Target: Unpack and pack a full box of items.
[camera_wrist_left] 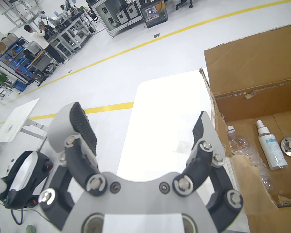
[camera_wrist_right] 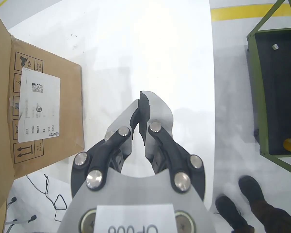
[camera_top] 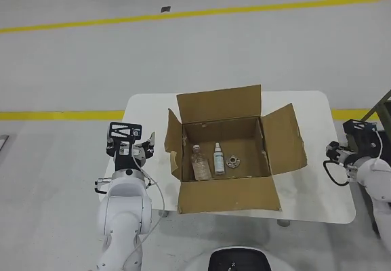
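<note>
While both arms stand at the sides of the white worktop (camera_top: 310,196), the box (camera_top: 225,159) sits open at its middle, all four flaps folded outward. Three items lie on the box floor, in the half nearer the robot: a clear bottle (camera_top: 200,162) close to the left wall, a spray bottle (camera_top: 219,158) just beside it, and a flange (camera_top: 233,162) of bare metal just right of that. Both bottles lie on their sides with caps pointing away from the robot; the flange lies flat, its central bore and bolt holes facing up. At the worktop's left edge is the left arm (camera_top: 122,203), beside the left flap (camera_top: 173,141), whose edge looks torn in the left wrist view; the left jaws are spread wide, with nothing between the ribbed pads (camera_wrist_left: 83,124), and are apart from the box. Near the worktop's right edge is the right arm (camera_top: 378,177), well apart from the right flap (camera_top: 284,139); the right jaws are pressed together, pad against pad, pinching nothing. The cardboard face turned toward the right arm carries a white label (camera_wrist_right: 38,110) and printed handling marks. A green frame (camera_wrist_right: 262,93) stands on the floor just beyond the worktop's right edge, and a yellow line (camera_top: 46,115) runs across the floor behind the worktop.
</note>
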Controlling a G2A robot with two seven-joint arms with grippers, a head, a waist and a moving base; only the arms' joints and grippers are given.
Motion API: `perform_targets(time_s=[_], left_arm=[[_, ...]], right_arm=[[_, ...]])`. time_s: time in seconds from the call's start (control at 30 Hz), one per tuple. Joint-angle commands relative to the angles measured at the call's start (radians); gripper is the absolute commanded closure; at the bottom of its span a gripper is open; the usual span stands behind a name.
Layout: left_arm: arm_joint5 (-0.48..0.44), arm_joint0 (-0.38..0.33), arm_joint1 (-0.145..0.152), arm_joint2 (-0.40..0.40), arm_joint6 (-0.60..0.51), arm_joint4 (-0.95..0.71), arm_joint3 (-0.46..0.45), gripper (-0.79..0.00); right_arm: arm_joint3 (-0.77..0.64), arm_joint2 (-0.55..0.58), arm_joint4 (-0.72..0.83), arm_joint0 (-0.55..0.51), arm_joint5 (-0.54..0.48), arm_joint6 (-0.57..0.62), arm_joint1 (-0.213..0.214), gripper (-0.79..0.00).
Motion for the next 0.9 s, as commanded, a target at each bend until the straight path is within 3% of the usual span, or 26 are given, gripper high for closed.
perform_targets(time_s=[0.0,0.1,0.27,0.4,0.5,0.63,0.87], left_arm=[[0.0,0.0,0.0,0.0,0.0,0.0,0.0,-0.785],[0.0,0.0,0.0,0.0,0.0,0.0,0.0,-0.785],[0.0,0.0,0.0,0.0,0.0,0.0,0.0,-0.785],[0.0,0.0,0.0,0.0,0.0,0.0,0.0,-0.785],[0.0,0.0,0.0,0.0,0.0,0.0,0.0,-0.785],[0.0,0.0,0.0,0.0,0.0,0.0,0.0,-0.785],[0.0,0.0,0.0,0.0,0.0,0.0,0.0,-0.785]], right_arm=[[0.0,0.0,0.0,0.0,0.0,0.0,0.0,0.0],[-0.019,-0.009,-0.026,-0.041,-0.048,-0.046,0.002,0.0],[-0.026,-0.047,-0.226,-0.086,-0.102,-0.284,0.006,0.0],[0.047,-0.096,-0.245,-0.057,-0.132,-0.491,-0.001,0.0],[0.133,-0.145,-0.24,0.004,-0.154,-0.583,-0.009,0.0],[0.18,-0.19,-0.165,0.085,-0.226,-0.63,-0.017,0.0],[0.171,-0.28,-0.124,0.146,-0.459,-0.558,-0.018,0.0]])
